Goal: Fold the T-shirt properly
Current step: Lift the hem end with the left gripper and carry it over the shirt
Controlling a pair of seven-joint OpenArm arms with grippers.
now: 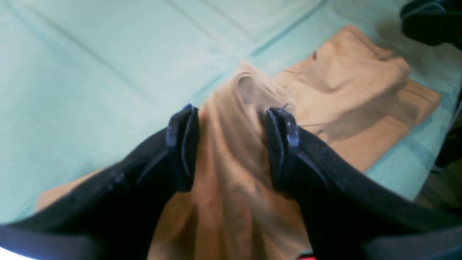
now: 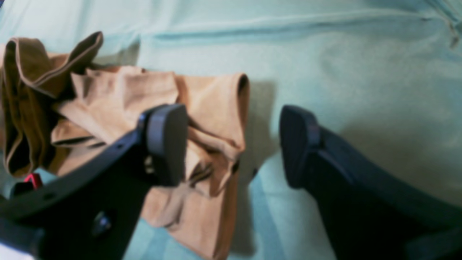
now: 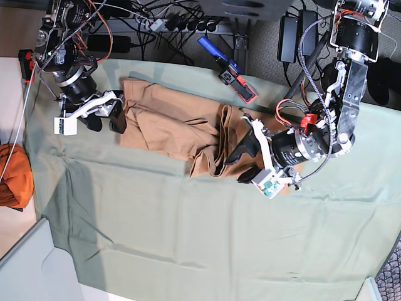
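On the green sheet (image 3: 188, 232), crumpled T-shirt (image 3: 169, 125), left gripper (image 1: 231, 144) and right gripper (image 2: 231, 144) both parted, gripping nothing.

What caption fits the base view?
Both grippers, left and right, open at opposite ends of the half-folded T-shirt.

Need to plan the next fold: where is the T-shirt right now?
In the base view the T-shirt lies bunched on the upper middle of the green sheet, between the right gripper and the left gripper.
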